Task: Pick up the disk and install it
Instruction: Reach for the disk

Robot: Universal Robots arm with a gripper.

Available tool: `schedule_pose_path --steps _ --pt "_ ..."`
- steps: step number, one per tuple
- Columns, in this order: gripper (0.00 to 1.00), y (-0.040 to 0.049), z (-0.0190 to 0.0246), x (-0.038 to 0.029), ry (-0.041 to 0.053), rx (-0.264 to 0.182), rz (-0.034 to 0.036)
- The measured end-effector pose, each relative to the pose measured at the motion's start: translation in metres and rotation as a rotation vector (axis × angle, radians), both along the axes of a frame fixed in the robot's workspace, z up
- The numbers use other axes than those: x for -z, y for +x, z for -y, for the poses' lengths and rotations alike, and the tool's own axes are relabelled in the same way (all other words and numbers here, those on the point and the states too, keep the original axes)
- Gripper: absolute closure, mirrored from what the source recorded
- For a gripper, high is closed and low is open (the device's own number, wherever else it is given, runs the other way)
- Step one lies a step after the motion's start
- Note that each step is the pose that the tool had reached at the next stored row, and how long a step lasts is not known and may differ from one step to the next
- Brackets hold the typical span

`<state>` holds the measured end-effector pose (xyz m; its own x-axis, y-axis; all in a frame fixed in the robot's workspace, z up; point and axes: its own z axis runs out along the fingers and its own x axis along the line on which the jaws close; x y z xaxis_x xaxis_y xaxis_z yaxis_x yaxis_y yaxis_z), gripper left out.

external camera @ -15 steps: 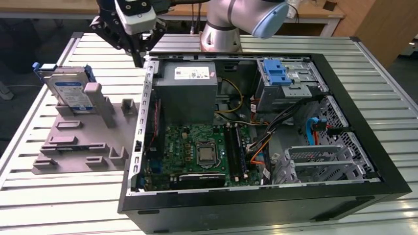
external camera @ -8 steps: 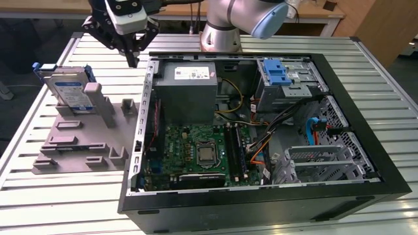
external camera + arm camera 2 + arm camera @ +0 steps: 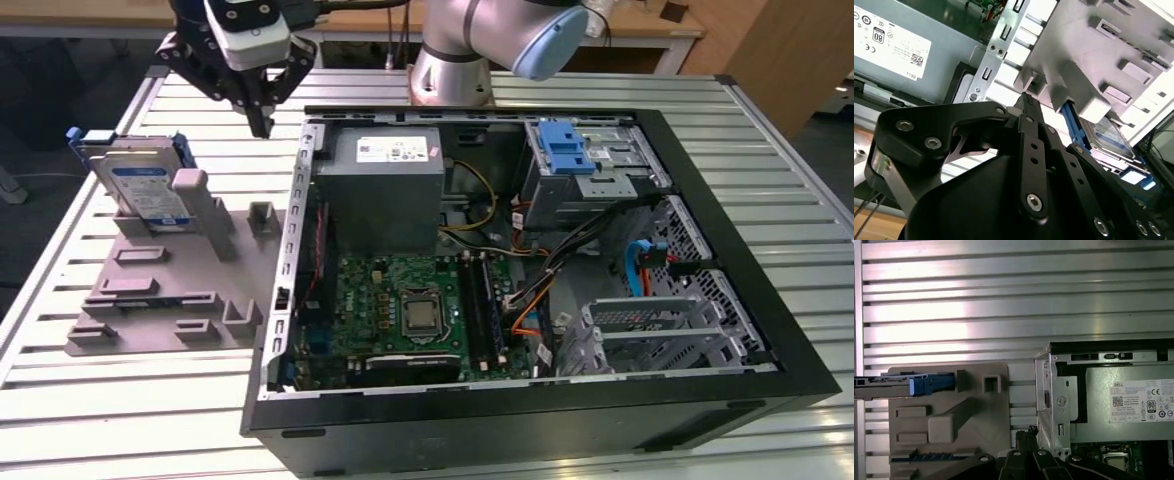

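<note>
Evidently the pick-up step is not yet under way: the pincer (image 3: pixel 259 125) hangs empty over the table (image 3: pixel 134 420), its fingers pressed together to a point, in the gap between the grey holder (image 3: pixel 160 300) and the wall of the open computer case (image 3: pixel 534 410). The disk (image 3: pixel 140 185) stands on edge in that holder, near the pincer but apart from it, on the exterior view's left. In the first wrist view its blue rail (image 3: pixel 929 385) shows edge-on. By my judgement, a grasp calls for the fingers to part and for the pincer to come over the disk's upper edge, squared to its flat faces. By count: one disk, one pincer, one holder, one case, one grey power supply (image 3: pixel 387 190) and one blue latch (image 3: pixel 567 150) inside it.
</note>
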<state>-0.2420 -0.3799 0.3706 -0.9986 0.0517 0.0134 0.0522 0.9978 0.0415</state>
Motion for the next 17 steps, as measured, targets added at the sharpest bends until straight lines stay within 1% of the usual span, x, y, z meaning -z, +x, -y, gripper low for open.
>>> schedule_pose_path --steps 2,4,7,10,12,14,17 --pt "0.89 -0.0001 -0.0001 0.0002 0.0 -0.025 -0.0001" --pt "0.89 -0.0018 -0.0007 0.0003 -0.0001 -0.039 -0.0002" --pt "0.89 -0.0073 -0.0047 0.0009 0.0 -0.04 0.0" --pt "0.89 -0.0132 -0.0108 0.0013 0.0 -0.04 -0.0001" --pt "0.89 -0.0167 -0.0137 0.0017 0.0001 -0.04 0.0001" --pt "0.89 -0.0192 -0.0154 0.0018 -0.0001 -0.04 -0.0003" --pt "0.89 -0.0215 -0.0161 0.0025 0.0001 -0.04 -0.0005"
